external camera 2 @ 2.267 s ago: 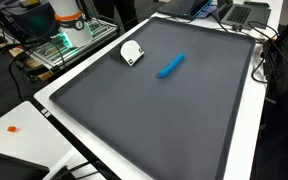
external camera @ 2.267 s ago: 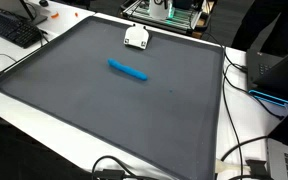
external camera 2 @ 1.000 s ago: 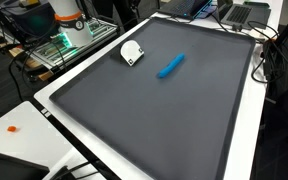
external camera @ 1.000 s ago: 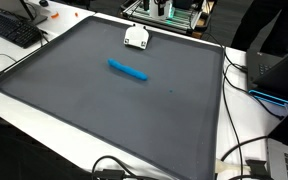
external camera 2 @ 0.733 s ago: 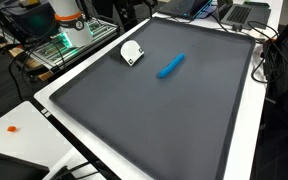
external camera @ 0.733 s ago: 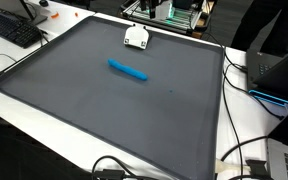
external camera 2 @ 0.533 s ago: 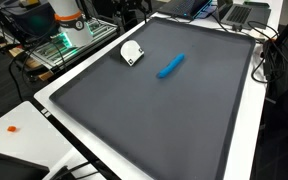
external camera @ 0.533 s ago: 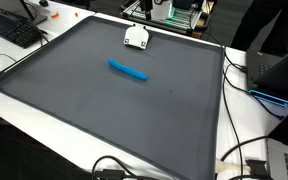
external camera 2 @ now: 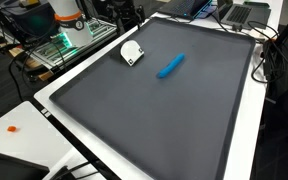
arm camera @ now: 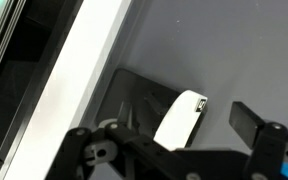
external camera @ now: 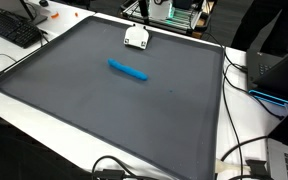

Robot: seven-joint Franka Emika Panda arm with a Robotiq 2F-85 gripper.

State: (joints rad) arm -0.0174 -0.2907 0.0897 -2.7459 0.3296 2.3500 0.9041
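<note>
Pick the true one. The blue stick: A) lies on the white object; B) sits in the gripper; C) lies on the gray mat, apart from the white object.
C: in both exterior views the blue stick lies out on the gray mat, with the white object off near the mat's edge.

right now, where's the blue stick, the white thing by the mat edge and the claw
blue stick (external camera: pixel 129 70), in an exterior view, middle of its length
white thing (external camera 2: pixel 131 52), in an exterior view, its top face
claw (arm camera: pixel 164 128), wrist view, midway between its open fingertips

no readable text; spot on white object (arm camera: pixel 179 125) maybe label
</note>
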